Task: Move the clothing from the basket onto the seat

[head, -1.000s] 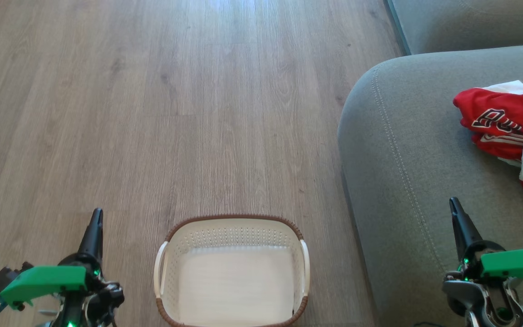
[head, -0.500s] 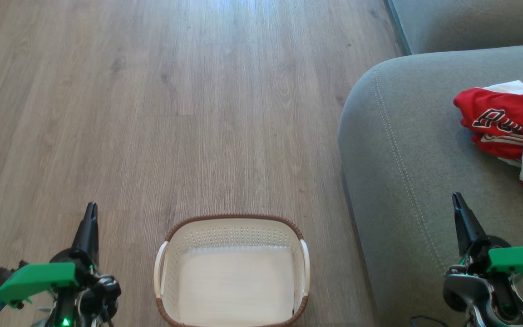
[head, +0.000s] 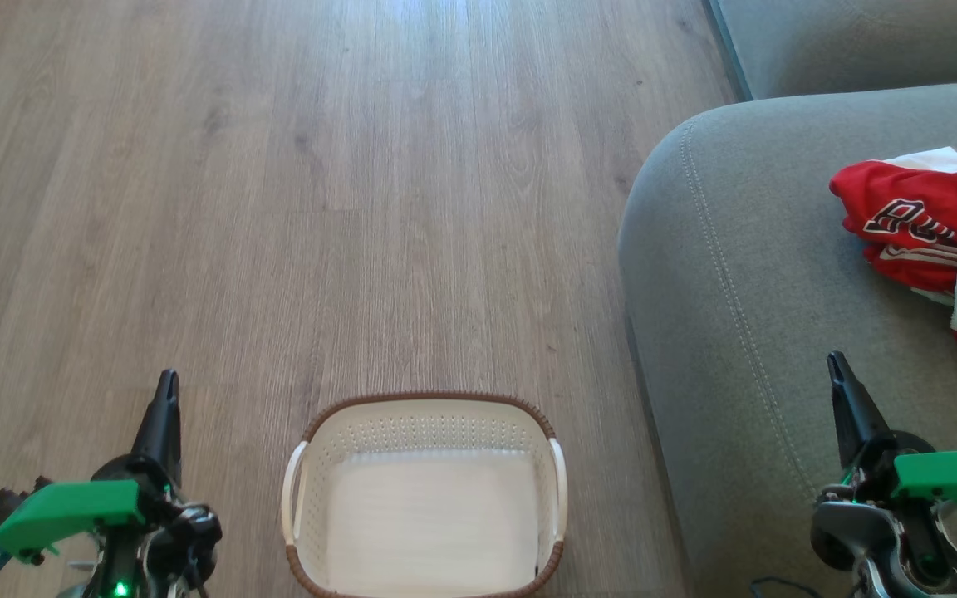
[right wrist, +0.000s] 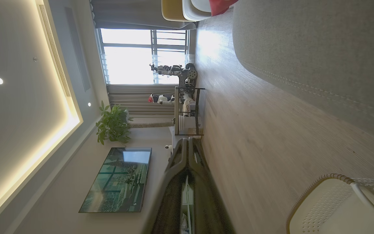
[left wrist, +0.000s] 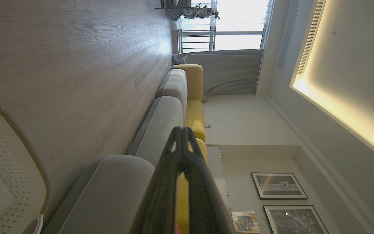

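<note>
Red garments with white trim and black-and-white lettering, the clothing [head: 931,241], lie in a heap on the grey-green seat [head: 761,274] at the right. The white basket [head: 424,415] with its brown rim stands on the floor at the bottom centre, with nothing inside it; its corner also appears as the basket [left wrist: 10,156] and the basket [right wrist: 333,201]. Left of the basket, my left gripper [head: 166,389] is shut and holds nothing. My right gripper [head: 837,365] is shut too, above the seat's near part, well short of the clothing. Both point away from me.
Wood-plank floor [head: 321,208] stretches ahead and to the left. A second sofa cushion [head: 852,41] lies at the top right. In the wrist views, a yellow-backed sofa [left wrist: 193,107], a window, a television [right wrist: 118,178] and a potted plant [right wrist: 112,125] stand farther off.
Over the first half second the left gripper rose a little in the head view and the right gripper edged up and right. Since then nothing has moved.
</note>
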You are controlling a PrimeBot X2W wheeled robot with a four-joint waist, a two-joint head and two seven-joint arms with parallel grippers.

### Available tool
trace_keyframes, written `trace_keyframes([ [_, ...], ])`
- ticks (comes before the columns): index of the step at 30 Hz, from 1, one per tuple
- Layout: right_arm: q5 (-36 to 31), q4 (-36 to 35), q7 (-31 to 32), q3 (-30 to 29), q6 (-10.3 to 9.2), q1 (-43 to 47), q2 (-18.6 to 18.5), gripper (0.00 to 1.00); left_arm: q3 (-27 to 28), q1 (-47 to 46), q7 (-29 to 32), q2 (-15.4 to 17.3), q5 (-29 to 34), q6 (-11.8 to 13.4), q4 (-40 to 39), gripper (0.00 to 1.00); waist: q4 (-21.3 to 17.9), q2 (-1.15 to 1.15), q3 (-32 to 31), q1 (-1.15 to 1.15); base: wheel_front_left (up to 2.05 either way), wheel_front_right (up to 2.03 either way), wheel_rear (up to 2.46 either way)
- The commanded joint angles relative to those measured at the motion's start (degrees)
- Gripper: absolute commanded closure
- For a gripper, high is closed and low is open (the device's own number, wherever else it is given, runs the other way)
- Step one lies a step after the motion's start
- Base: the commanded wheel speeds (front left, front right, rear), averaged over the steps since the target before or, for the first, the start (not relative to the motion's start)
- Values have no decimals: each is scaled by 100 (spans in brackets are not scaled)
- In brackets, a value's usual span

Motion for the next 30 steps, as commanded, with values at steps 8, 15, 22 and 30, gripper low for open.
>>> trace_keyframes([
  [8, 12, -186, 36, 96, 0, -289, 30, 100, 211, -281, 45, 31, -12, -38, -155, 100, 0, 0, 0, 0, 0, 0, 0],
  [15, 9, -186, 40, 92, 0, -290, 33, 100, 212, -281, 46, 31, -12, -38, -155, 100, 0, 0, 0, 0, 0, 0, 0],
  [22, 5, -186, 43, 88, 0, -290, 36, 100, 212, -281, 46, 30, -11, -38, -155, 100, 0, 0, 0, 0, 0, 0, 0],
  [30, 2, -186, 46, 84, 0, -291, 39, 100, 213, -281, 47, 30, -11, -38, -155, 100, 0, 0, 0, 0, 0, 0, 0],
])
